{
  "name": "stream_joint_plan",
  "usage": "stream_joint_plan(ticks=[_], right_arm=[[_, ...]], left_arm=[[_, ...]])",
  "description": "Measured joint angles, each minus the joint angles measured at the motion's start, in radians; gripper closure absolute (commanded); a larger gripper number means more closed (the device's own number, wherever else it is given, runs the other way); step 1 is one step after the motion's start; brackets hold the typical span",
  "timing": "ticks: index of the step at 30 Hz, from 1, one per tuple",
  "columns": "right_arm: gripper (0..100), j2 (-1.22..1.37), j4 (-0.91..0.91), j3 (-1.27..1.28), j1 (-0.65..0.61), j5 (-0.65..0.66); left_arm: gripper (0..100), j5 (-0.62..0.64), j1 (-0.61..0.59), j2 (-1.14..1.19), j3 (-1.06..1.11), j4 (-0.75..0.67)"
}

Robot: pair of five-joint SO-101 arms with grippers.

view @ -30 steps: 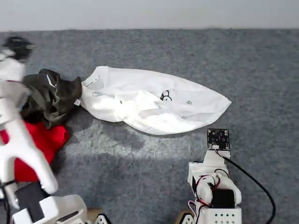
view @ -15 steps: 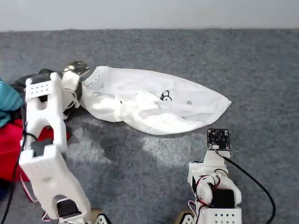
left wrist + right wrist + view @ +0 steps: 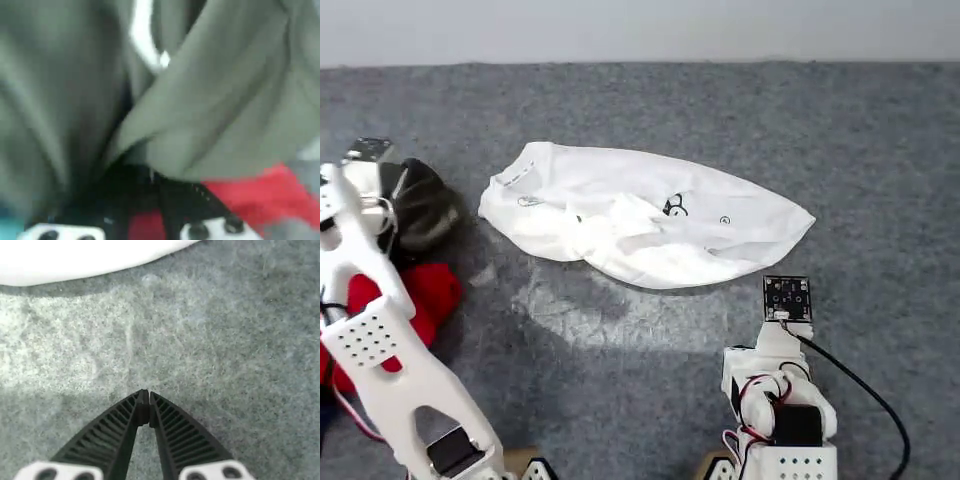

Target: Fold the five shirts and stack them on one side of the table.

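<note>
The left gripper [image 3: 153, 181] is clamped on the crumpled dark olive fabric shirt [image 3: 420, 205] at the left side of the grey felt table [image 3: 880, 150]. The long white fabric shirt [image 3: 640, 225] lies crosswise, just beyond the closed, empty right gripper [image 3: 145, 412].

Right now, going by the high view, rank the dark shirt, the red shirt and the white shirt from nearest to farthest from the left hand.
1. Dark shirt: far left of the table, bunched right at the left hand.
2. Red shirt: left edge, just in front of the dark one, toward the arm bases.
3. White shirt: spread mid-table, off to the hand's right.
</note>
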Motion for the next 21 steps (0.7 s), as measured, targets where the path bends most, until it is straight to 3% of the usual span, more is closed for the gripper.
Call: stream_joint_plan(ticks=[12, 21], right_arm=[[98.9, 0.000, 0.000, 0.000, 0.000, 0.000], [98.9, 0.000, 0.000, 0.000, 0.000, 0.000]], left_arm=[[99, 0.068, 0.021, -0.203, -0.106, 0.040], [99, 0.068, 0.049, -0.496, 0.176, 0.040]])
